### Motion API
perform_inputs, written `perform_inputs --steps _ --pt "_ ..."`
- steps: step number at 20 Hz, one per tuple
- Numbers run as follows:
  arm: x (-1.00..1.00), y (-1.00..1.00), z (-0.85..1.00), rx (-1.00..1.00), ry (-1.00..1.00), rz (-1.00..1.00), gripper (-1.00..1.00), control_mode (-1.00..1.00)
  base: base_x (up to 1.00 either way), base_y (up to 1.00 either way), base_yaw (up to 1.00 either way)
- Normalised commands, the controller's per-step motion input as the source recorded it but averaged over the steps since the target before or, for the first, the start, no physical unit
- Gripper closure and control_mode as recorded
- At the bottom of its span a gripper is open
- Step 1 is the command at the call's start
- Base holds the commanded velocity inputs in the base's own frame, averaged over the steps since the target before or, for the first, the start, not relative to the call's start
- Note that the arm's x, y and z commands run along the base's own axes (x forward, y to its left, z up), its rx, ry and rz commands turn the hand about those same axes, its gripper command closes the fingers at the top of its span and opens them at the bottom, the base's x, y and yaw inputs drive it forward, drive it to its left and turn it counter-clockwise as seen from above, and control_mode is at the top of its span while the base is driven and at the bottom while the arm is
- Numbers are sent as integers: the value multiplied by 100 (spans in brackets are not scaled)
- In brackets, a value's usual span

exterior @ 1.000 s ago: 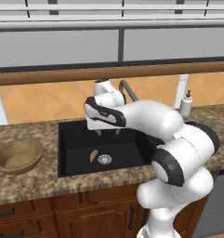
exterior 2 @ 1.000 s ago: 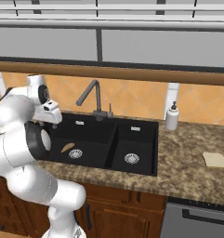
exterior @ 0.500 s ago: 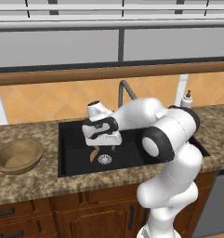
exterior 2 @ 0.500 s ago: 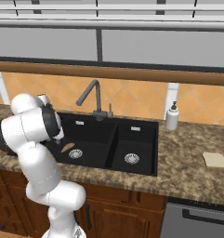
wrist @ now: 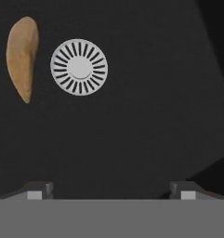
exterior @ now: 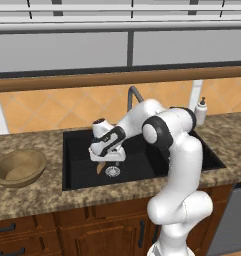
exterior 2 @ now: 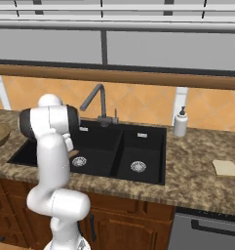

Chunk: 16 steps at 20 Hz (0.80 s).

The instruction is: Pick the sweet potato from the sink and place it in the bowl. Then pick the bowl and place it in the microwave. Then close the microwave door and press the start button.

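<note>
The orange-brown sweet potato lies on the floor of the black sink's left basin, just left of the round silver drain. In the left base view the sweet potato sits under the left side of my hand. My gripper hangs low in that basin, open, with nothing between its fingertips; the tuber is ahead and to the left of them. The wooden bowl rests empty on the counter left of the sink. The microwave and its door are out of view.
A grey curved faucet stands behind the sink's divider, and a white soap dispenser beside the right basin. A beige pad lies on the granite counter at the far right. A wooden ledge runs above the tiled backsplash.
The arm has swung down and lowered the hand deep into the left basin, close above the sweet potato and drain. The gripper stays open; the sweet potato and bowl have not moved.
</note>
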Motion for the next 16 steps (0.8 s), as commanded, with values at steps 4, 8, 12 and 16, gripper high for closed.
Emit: perform_inputs --steps 4,8,12,16 --pt "90 15 -55 0 6 2 -100 -100 0 0 0" --pt "77 30 -54 0 6 6 -100 -100 0 0 0" --pt "60 29 -67 -1 1 9 -100 -100 0 0 0" --pt "51 17 -75 -3 0 12 -100 -100 0 0 0"
